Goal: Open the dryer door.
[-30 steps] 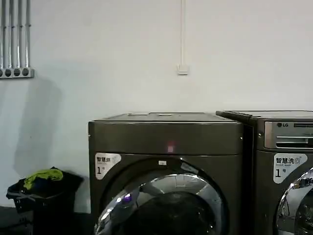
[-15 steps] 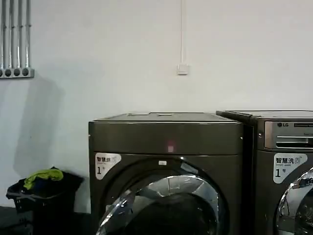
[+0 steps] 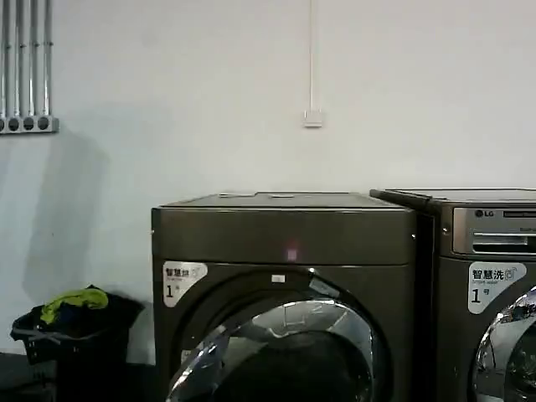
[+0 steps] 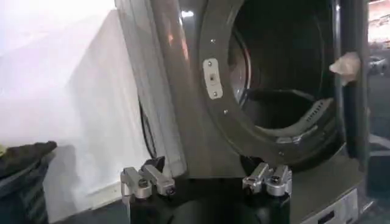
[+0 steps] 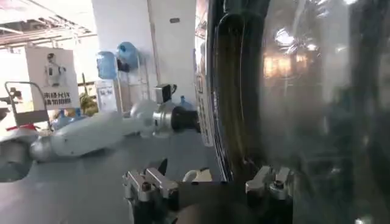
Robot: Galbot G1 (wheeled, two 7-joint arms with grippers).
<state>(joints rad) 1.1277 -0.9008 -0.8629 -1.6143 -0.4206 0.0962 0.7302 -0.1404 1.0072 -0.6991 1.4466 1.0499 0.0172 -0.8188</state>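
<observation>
The dark bronze-grey dryer [image 3: 285, 234] stands in the middle of the head view. Its dryer door [image 3: 335, 322], a chrome ring round dark glass, shows at the lower edge, swung off the front. In the left wrist view the drum opening [image 4: 280, 73] lies bare, and the door's dark edge [image 4: 350, 91] stands beside it. My left gripper [image 4: 207, 182] is open, low in front of the dryer's front panel, holding nothing. My right gripper [image 5: 208, 182] is open close against the door's glass [image 5: 304, 109], with the door's rim running down between its fingers.
The LG machine [image 3: 486, 251] stands tight against the dryer's right side. A black basket of clothes [image 3: 71, 322] sits on the floor to the left, by the white wall. My left arm [image 5: 103, 134] reaches across the open floor behind the door.
The chrome ring of the door has shifted in the head view and its reflections have changed; the door has swung a little further out.
</observation>
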